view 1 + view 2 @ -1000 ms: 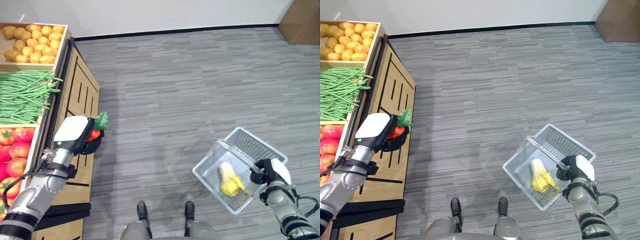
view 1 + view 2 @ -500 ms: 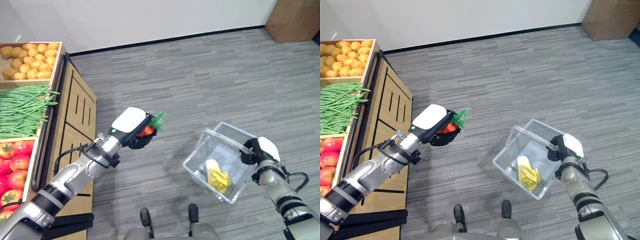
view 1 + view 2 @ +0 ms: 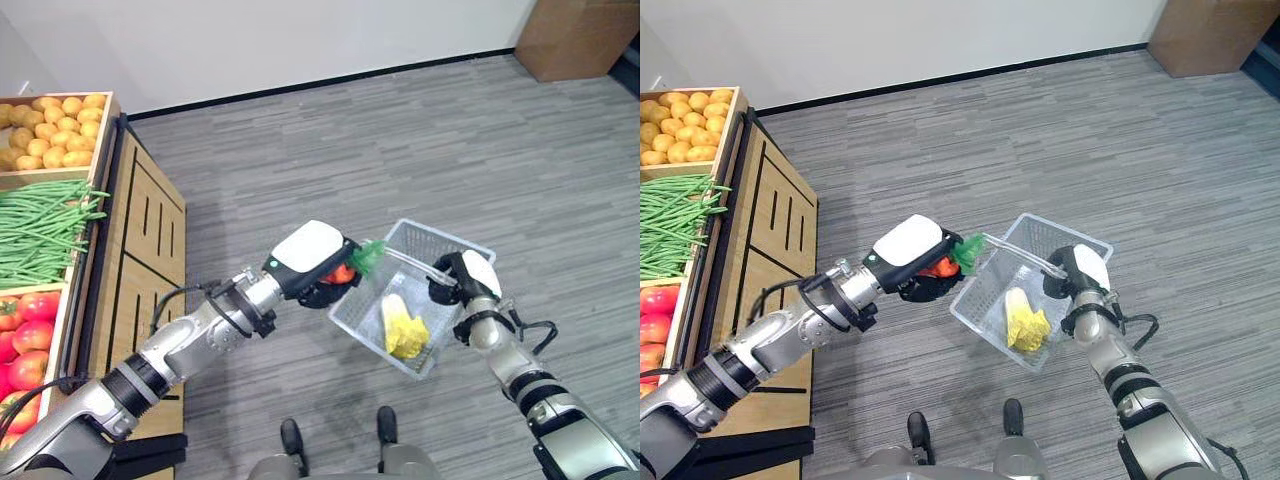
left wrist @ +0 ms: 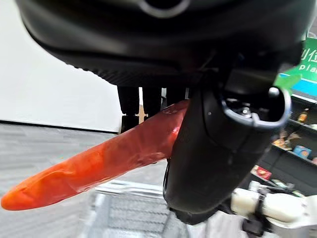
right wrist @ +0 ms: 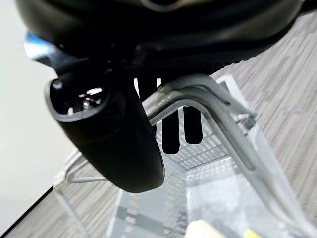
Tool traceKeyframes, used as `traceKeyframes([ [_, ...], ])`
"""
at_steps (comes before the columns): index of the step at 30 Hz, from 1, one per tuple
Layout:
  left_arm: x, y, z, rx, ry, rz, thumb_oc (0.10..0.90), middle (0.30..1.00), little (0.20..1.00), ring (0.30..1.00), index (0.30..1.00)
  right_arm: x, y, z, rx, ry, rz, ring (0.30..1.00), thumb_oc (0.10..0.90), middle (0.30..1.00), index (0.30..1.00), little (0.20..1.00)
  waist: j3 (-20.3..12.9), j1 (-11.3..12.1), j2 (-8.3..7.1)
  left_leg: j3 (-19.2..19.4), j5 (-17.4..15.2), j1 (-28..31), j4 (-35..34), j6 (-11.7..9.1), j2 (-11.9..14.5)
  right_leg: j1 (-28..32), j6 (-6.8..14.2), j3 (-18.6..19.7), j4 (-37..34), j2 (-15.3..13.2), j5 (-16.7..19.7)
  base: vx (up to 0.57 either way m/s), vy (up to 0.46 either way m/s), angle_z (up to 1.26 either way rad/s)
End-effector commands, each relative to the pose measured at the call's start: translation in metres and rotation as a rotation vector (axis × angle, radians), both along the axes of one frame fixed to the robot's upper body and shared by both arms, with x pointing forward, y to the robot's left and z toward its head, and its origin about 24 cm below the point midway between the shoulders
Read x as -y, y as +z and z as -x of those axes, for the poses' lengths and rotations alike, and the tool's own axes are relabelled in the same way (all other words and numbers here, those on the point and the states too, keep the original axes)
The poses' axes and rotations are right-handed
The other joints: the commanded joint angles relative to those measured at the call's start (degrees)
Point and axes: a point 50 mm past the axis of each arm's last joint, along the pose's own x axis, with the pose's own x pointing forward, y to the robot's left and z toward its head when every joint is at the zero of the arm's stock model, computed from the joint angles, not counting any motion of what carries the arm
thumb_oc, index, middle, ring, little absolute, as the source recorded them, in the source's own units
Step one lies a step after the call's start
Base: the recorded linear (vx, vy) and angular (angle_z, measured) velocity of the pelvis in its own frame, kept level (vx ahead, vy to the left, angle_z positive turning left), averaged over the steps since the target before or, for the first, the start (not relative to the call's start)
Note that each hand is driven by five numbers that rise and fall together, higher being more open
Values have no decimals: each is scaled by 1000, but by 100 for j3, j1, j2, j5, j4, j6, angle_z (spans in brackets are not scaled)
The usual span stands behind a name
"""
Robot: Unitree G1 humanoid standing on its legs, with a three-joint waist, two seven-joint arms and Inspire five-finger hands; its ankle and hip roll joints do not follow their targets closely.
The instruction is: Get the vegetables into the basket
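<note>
My left hand [image 3: 318,262] is wrapped around a carrot [image 4: 99,161]. My fingers [image 4: 148,101] and thumb curl tight around its orange body, and its green top [image 3: 367,256] sticks out past my hand. The carrot is in the air, right at the near rim of the basket [image 3: 450,240], not inside it.

My right hand [image 3: 462,280] grips the basket's metal handle [image 5: 213,106]. My fingers curl under the bars and hold the basket up off the grey floor [image 3: 300,150].

The basket is made of plastic. Inside it lies one yellow and white leafy vegetable [image 3: 402,328], down near the bottom. I cannot tell just what kind it is.

Off to my left stands a wooden stand [image 3: 150,240] with boxes. One box holds potatoes [image 3: 45,125], the next holds green beans [image 3: 40,225], and the next holds tomatoes [image 3: 28,325]. The edge of the view cuts off part of each box. A brown box [image 3: 575,35] sits by the far wall, cut off too.
</note>
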Motion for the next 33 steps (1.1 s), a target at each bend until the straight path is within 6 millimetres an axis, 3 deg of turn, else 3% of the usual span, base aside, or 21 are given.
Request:
traceKeyframes([
  [1,17,34,-7,92,-73,127,400,300,300,300,300,-35,99,-50,430,124,-91,300,400,300,300,300,-552,26,-241,-214,-385,110,5,-294,151,-13,457,39,-1,-290,-140,0,0,0],
  [8,25,19,-12,49,-66,75,400,300,300,300,300,-61,104,-49,445,228,-147,300,400,300,300,300,-576,-22,-256,-164,-403,149,5,-299,160,4,452,88,-1,-277,-145,2,-6,-6],
  [12,25,2,-20,14,-10,26,400,300,300,300,300,-91,106,-43,460,326,-252,300,400,300,300,300,-588,-85,-244,-101,-406,178,5,-302,176,-9,451,129,-1,-269,-138,-3,-11,-9],
  [20,5,-39,-36,-37,192,-80,400,300,300,300,300,-131,114,-26,475,513,-412,300,400,300,300,300,-574,-141,-251,-12,-382,210,5,-325,224,-13,428,158,-1,-243,-131,-2,-7,-4],
  [31,-33,-66,-53,-26,417,-246,400,300,300,300,300,-161,124,3,468,734,-545,300,400,300,300,300,-537,-235,-258,35,-366,219,5,-342,255,-30,402,193,-1,-211,-129,2,-1,-2],
  [32,-35,-68,-54,-24,430,-266,457,380,380,380,380,-164,126,6,470,759,-553,300,400,300,300,300,-534,-243,-258,51,-365,224,5,-343,257,-36,401,211,-1,-205,-128,0,0,-5],
  [33,-38,-70,-55,-18,450,-278,637,632,632,632,632,-168,129,9,472,788,-560,300,400,300,300,300,-525,-251,-262,68,-359,219,5,-348,264,-45,400,228,-1,-200,-126,-6,-6,-5],
])
